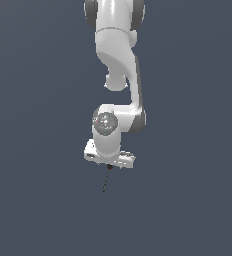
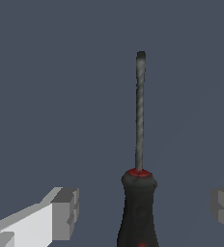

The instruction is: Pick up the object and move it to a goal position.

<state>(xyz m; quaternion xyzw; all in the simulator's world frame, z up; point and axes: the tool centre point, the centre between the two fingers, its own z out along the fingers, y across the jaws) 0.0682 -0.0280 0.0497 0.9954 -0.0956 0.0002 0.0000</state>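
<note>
The screwdriver (image 2: pixel 139 202) has a black handle with a red collar and a thin dark shaft. In the wrist view its handle lies between my two fingers, with a gap on each side. My gripper (image 2: pixel 145 212) is open, and both grey pads stand clear of the handle. In the exterior view the gripper (image 1: pixel 109 165) points down over the handle. Only the thin shaft and the collar end of the screwdriver's handle show below the hand there, pointing toward the camera. The fingertips are hidden in that view.
A plain dark grey surface (image 1: pixel 188 200) fills both views. The white arm (image 1: pixel 119 60) comes down from the top middle of the exterior view.
</note>
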